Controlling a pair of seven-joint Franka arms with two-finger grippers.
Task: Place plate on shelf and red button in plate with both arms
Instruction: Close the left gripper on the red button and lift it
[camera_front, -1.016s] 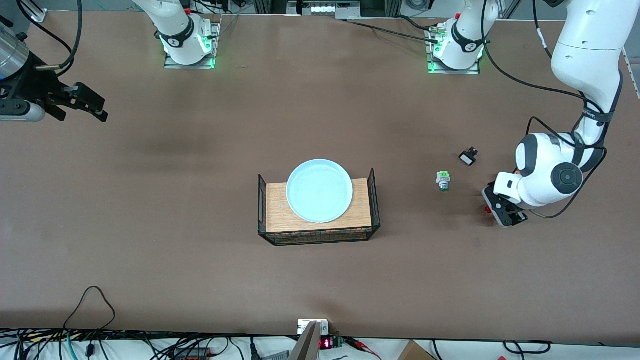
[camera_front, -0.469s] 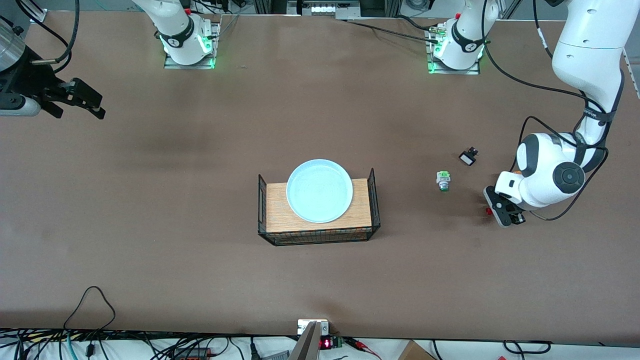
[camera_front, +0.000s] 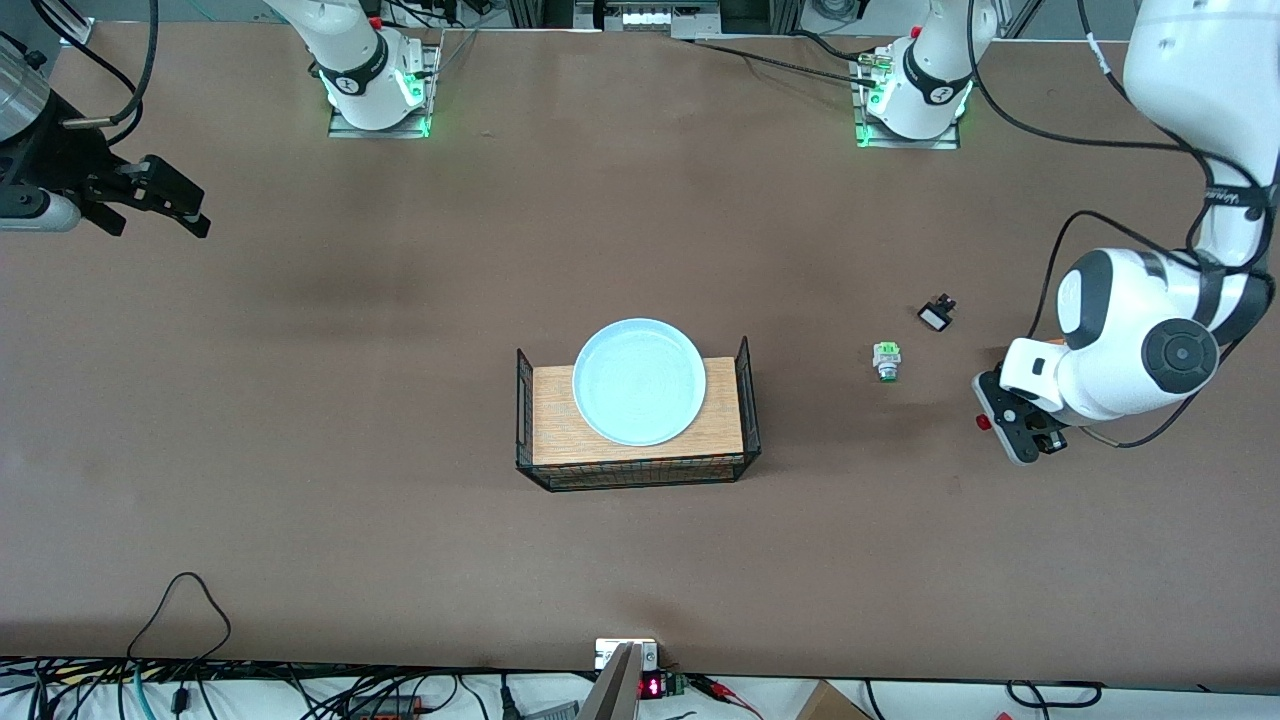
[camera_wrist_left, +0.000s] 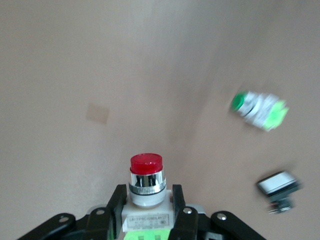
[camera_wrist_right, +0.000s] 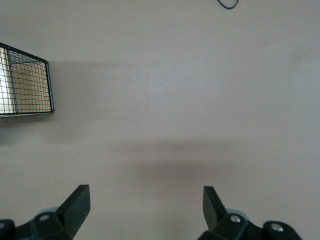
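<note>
Judging the task half done, we see the plate (camera_front: 639, 381) in the basket (camera_front: 745, 400), our left hand (camera_front: 1005, 425) clenched on the red button (camera_wrist_left: 146, 180) over the bench (camera_front: 400, 560), and our right hand (camera_front: 150, 200) released, waiting.

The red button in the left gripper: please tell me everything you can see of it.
The small push-button with a glossy red cap has a shiny metal collar, a whitish body with a printed label, and a bright green block at its end. The left gripper is shut on its body, black fingers on both sides, holding it over the brown table.
</note>
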